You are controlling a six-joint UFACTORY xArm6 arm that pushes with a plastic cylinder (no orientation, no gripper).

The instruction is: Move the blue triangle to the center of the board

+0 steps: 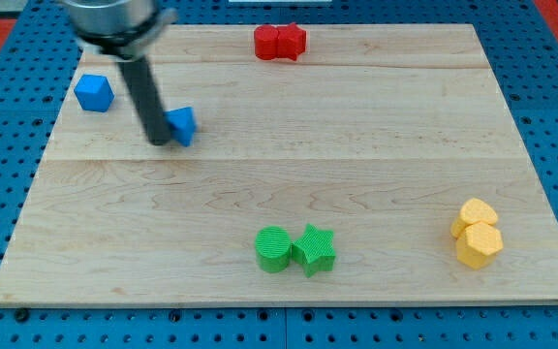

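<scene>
Blue triangle [183, 125] lies in the table's [376, 184] upper-left part, well apart from centre. My tip [160, 142] touches its left side. No pincer is fitted, so no state applies. Recommended: push squarely toward the view's right and slightly down, preventing slip-off. Containers: 0 present.
</scene>
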